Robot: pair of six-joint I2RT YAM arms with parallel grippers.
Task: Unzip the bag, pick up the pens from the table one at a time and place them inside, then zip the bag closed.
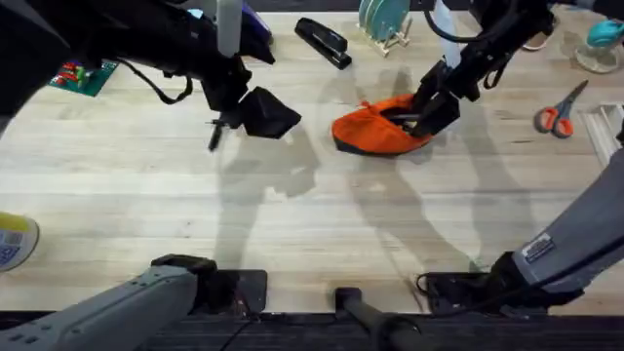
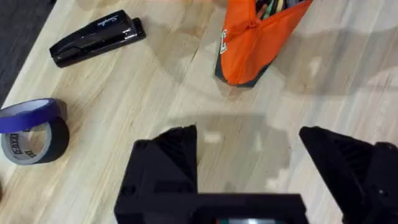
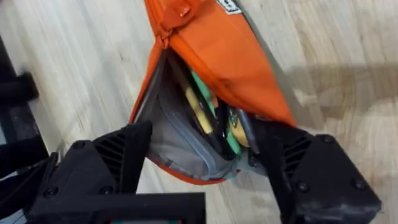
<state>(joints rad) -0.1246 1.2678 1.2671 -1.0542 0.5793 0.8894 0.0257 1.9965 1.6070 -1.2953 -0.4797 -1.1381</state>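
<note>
The orange bag (image 1: 370, 127) lies right of the table's (image 1: 292, 224) middle with its zipper open. My right gripper (image 1: 424, 109) is at the bag's right end. In the right wrist view it (image 3: 205, 130) is open, one finger on each side of the gaping bag (image 3: 217, 50), where dark, green and yellow pens lie against the grey lining. My left gripper (image 1: 268, 115) hovers left of the bag, open and holding nothing (image 2: 247, 134), with the bag (image 2: 255, 37) ahead of it. A slim dark pen-like thing (image 1: 214, 134) lies just left of the left gripper.
A black stapler (image 1: 322, 42) lies behind the bag, also in the left wrist view (image 2: 96, 37). Orange-handled scissors (image 1: 558, 112) are at the far right. Tape rolls (image 2: 31, 127) sit near the stapler, a yellow and white tub is at the left edge, and a teal rack (image 1: 385, 19) stands at the back.
</note>
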